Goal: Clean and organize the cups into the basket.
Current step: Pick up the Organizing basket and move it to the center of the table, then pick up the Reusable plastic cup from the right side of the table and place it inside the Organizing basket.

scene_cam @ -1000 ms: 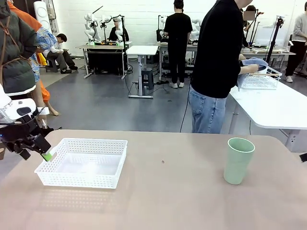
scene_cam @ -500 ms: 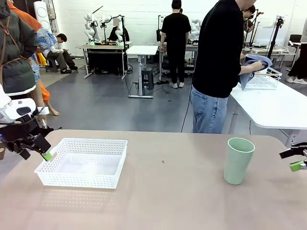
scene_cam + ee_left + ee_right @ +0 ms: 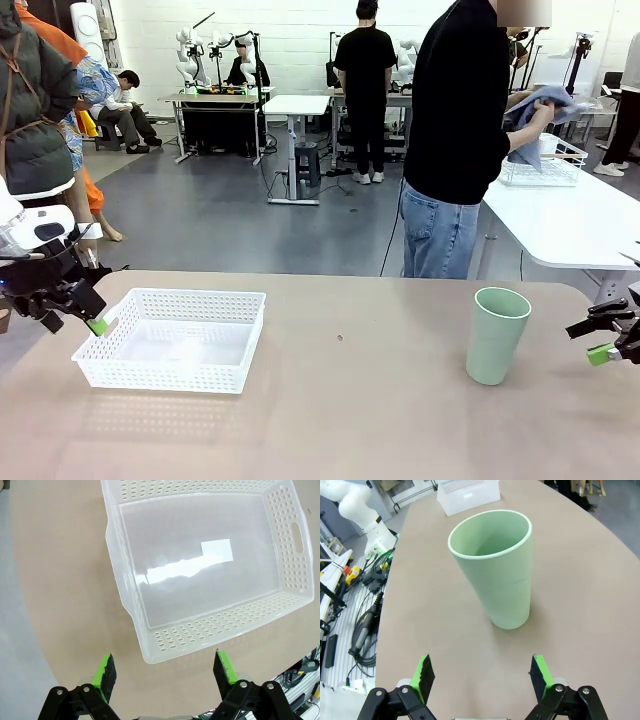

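Basket empty at the left of the tabletop; no cup in it yet. Mint cup upright at the right, well apart from it. Left jaws wide open, empty, just beside the basket's left end. Right jaws wide open, empty, facing the cup, not touching. Path between looks clear. Person beyond the far edge holds a blue cloth.

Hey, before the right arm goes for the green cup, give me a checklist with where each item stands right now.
1. Right gripper open: ok.
2. Mint cup upright, standing alone on the table: ok.
3. Mint cup in line ahead of the right gripper: ok.
4. Basket has room, nothing in it: ok.
5. Left gripper open, by the basket's end, far from the cup: ok.
6. Cup clean: cannot tell.
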`<state>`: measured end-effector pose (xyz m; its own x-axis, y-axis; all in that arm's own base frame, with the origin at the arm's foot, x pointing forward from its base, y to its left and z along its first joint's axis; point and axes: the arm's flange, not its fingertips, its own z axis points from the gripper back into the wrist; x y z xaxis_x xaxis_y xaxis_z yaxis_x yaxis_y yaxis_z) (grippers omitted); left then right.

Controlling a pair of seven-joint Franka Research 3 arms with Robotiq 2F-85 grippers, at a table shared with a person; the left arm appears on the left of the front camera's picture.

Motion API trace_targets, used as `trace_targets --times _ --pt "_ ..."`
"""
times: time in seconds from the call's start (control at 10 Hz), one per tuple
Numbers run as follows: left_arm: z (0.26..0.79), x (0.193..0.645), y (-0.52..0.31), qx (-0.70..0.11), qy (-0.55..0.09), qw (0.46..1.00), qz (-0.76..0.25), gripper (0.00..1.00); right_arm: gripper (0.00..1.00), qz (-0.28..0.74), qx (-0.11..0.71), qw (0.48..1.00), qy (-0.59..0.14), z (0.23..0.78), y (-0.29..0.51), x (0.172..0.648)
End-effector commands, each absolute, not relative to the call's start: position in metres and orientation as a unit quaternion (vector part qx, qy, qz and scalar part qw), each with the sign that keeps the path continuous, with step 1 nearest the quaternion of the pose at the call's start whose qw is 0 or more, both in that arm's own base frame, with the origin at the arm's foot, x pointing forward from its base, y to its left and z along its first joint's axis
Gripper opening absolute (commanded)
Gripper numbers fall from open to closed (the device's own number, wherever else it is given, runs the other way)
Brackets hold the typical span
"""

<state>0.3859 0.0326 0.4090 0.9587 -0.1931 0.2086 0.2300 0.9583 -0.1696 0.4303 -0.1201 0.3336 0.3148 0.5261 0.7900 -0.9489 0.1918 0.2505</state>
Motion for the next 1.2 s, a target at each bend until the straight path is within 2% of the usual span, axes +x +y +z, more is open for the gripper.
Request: trace_targets --times 0.0,0.6,1.1 --pt "0.410 0.384 0.030 -0.097 -0.092 0.986 -0.105 1.00 1.00 0.514 0.372 0.718 -0.286 0.338 -0.122 0.430" --pt "0.410 0.384 0.030 -0.097 -0.092 0.986 -0.105 1.00 1.00 0.512 0.373 0.720 -0.284 0.335 -0.122 0.430" --pt "0.391 0.394 0.018 -0.073 -0.072 0.989 -0.104 1.00 1.00 0.608 0.330 0.639 -0.338 0.316 -0.089 0.440"
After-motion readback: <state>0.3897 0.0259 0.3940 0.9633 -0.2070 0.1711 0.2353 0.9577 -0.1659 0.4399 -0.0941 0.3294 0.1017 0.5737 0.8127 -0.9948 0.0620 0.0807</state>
